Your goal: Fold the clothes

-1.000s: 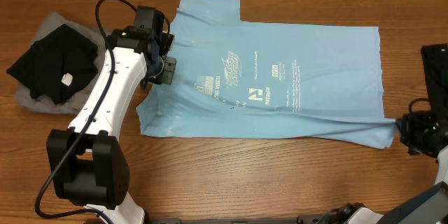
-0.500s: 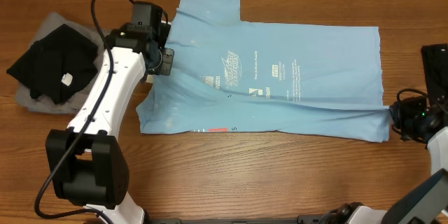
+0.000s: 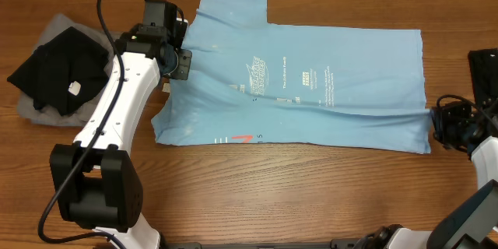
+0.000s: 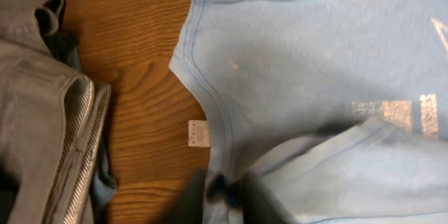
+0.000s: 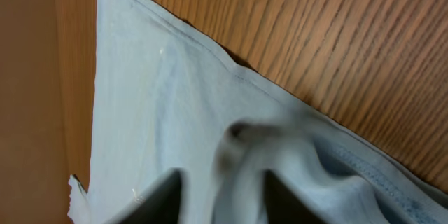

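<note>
A light blue T-shirt (image 3: 311,85) with a white print lies spread on the wooden table, with its near long edge lifted and folding over. My left gripper (image 3: 180,64) is slightly open at the shirt's left edge near the collar; the left wrist view shows the fingers (image 4: 225,194) around blue cloth (image 4: 315,77), with the neck label beside them. My right gripper (image 3: 437,123) is partly open at the shirt's right hem corner; in the right wrist view its fingers (image 5: 222,189) are around bunched blue fabric (image 5: 161,98).
A pile of folded clothes, a black garment (image 3: 58,66) on a grey one (image 3: 35,109), lies at the table's left; the grey one shows in the left wrist view (image 4: 42,112). A dark object (image 3: 484,66) sits at the right edge.
Both grippers have moved toward the far side, carrying the shirt's near edge up and over. The underside with a red mark now shows along the near edge.
</note>
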